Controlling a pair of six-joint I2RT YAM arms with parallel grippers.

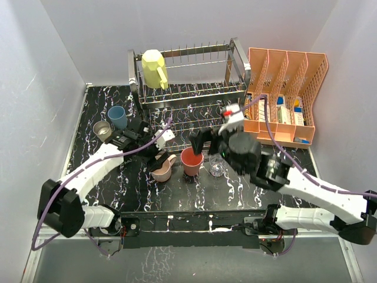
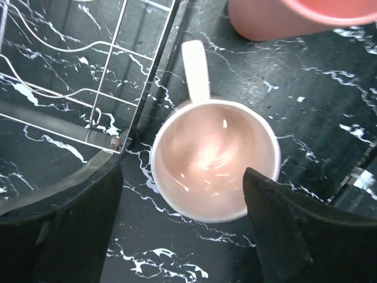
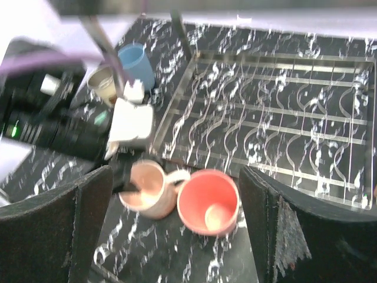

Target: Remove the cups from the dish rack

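Pale walls box a black, white-veined desk; left pincer spread astride the peach-pink mug, right pincer spread above the salmon-red cup.

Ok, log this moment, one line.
left claw open, flanking peach-pink mug; right claw open above salmon-red cup; pale yellow mug in chrome wire rack

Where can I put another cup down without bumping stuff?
The strip of table in front of the middle cups is bare. So is the back-left corner behind the blue cup, beside the dish rack. It's crowded around the peach-pink mug, salmon-red cup and clear glass.
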